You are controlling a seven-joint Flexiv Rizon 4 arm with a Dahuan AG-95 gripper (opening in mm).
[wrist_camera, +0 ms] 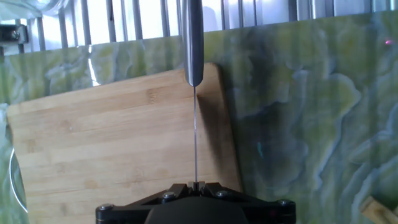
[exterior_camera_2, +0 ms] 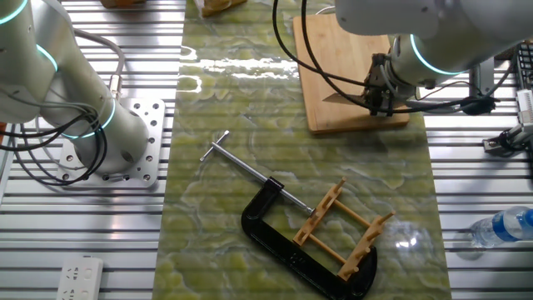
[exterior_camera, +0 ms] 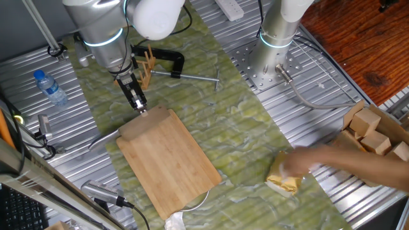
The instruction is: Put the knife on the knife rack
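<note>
Steel knife (wrist_camera: 195, 93) edge-on in tool (wrist_camera: 195, 185), above board (wrist_camera: 112, 143) rim

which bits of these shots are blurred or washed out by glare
One fixed view: a person's arm at lower right is motion-smeared. The other fixed view: white glare streaks the green marbled mat near the top. Hand view: the slim silver knife handle is soft, close to the lens.

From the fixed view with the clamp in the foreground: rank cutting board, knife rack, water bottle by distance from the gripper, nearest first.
Gripper is shut on the knife, seen edge-on.
1. Cutting board: directly under the gripper, top of the frame.
2. Knife rack: lower centre, lying inside the black C-clamp.
3. Water bottle: right edge, on the metal table.
</note>
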